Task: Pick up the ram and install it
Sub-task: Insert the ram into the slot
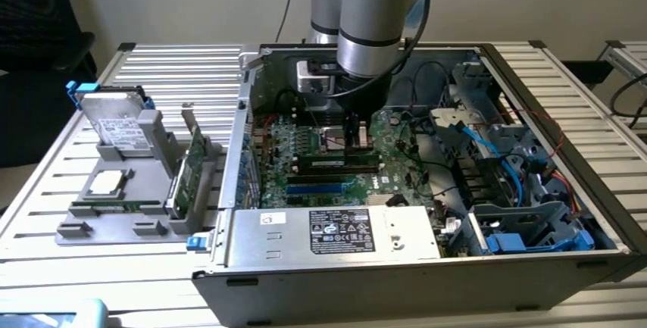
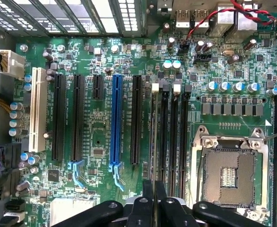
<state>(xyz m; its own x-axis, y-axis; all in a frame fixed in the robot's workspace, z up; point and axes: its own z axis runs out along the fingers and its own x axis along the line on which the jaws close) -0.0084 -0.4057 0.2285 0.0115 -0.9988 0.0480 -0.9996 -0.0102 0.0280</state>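
My gripper (image 1: 354, 145) reaches down into the open computer case (image 1: 425, 282), over the motherboard (image 1: 303, 146). Its two black fingers (image 2: 147, 198) stand close together, shut on the ram (image 1: 339, 163). In the wrist view the ram (image 2: 152, 142) shows edge-on as a thin strip. It runs along the memory slot closest to the expansion slots. I cannot tell whether it is seated in that slot. The neighbouring black memory slots (image 2: 174, 132) hold nothing.
A grey fixture (image 1: 111, 229) outside the case carries a second green stick (image 1: 106, 205), a wide expansion card (image 1: 187, 176) and a hard drive (image 1: 114, 120). Beside the slots sit the CPU socket (image 2: 228, 170) and the blue slot (image 2: 116, 123). The power supply (image 1: 334, 231) lies in front.
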